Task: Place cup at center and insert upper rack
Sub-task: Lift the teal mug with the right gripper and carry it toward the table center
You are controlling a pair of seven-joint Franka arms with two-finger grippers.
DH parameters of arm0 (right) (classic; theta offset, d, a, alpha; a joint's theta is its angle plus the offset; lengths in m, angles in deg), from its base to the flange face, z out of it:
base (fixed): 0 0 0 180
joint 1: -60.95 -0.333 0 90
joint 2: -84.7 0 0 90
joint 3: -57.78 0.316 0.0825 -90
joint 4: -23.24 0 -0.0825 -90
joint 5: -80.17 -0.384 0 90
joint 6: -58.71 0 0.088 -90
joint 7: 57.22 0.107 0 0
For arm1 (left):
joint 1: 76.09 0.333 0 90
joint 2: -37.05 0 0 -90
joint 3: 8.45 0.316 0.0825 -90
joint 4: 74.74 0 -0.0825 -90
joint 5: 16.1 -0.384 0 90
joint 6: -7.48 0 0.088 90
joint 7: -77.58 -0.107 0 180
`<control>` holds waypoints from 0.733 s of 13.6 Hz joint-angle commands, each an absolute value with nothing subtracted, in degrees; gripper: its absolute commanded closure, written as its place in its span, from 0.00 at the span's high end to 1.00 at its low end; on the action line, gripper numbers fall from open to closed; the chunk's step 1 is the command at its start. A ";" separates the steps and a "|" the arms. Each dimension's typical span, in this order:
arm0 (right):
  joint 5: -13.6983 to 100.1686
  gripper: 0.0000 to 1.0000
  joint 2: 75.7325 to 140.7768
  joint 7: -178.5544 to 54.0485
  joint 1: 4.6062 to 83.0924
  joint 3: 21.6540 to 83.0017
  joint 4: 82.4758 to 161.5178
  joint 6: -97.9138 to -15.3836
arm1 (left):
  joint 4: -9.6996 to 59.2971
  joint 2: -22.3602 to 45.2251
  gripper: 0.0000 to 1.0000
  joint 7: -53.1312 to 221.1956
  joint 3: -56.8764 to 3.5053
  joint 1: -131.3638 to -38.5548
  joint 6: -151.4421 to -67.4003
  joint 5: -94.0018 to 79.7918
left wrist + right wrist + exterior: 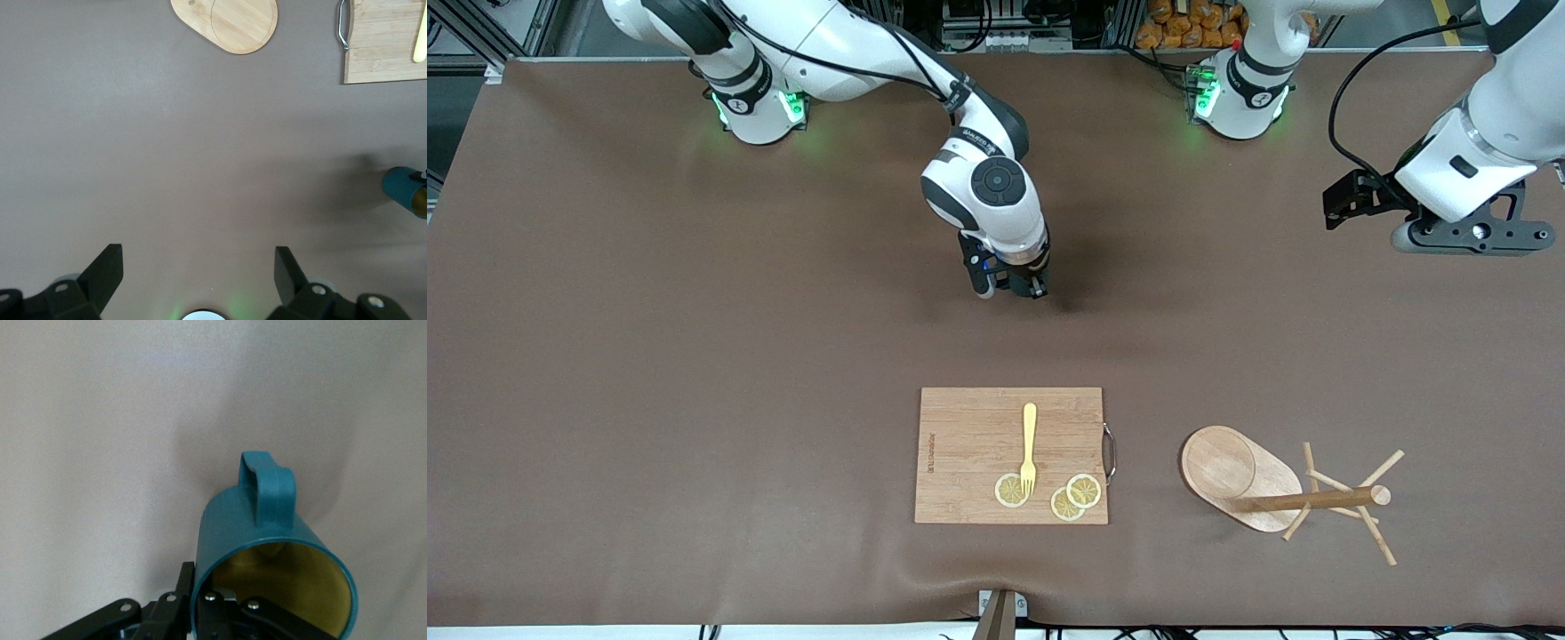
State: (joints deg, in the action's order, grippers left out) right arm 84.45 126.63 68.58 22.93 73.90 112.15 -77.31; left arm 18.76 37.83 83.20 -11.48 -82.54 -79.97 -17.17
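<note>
You see the right gripper (1014, 286) over the bare middle of the brown table (694, 356), its fingers clamped on the rim of the teal cup (267, 560). In the right wrist view the cup's mouth faces the camera, showing a yellowish inside, and its loop handle (267, 490) stands out from the wall. From the front camera the cup is almost hidden under the wrist. The left wrist view shows part of its teal body (405, 190) above the table, well apart from the other things.

Your left gripper (199, 270) waits over the table near the left arm's end, its two black fingers (105, 267) spread wide with nothing between them.

The wooden mug tree (1280, 489) stands upright, nearer the front camera than both grippers and toward the left arm's end. Its oval base (1232, 471) lies flat on the table, the round pole (1316, 500) rises from it, and thin pegs (1378, 469) splay out around the pole's free end.

Beside it, toward the middle, lies a wooden cutting board (969, 444) with a metal handle (1110, 452) on the edge facing the mug tree. On the board you find a yellow fork (1029, 449) and three lemon slices (1083, 490); the fork's tines rest on one slice.
</note>
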 commanded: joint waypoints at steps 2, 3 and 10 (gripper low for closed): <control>85.97 0.00 127.77 70.92 22.10 73.51 110.43 -77.43 | 18.51 37.84 1.00 83.12 -11.70 -82.24 -79.27 -16.89; 85.97 0.00 127.77 70.92 22.10 73.51 110.43 -77.43 | 18.51 37.84 1.00 83.21 -11.79 -82.24 -79.27 -16.89; 85.62 0.99 127.42 71.01 22.89 73.25 110.34 -76.73 | 18.51 37.93 1.00 83.21 -11.79 -82.15 -79.36 -16.89</control>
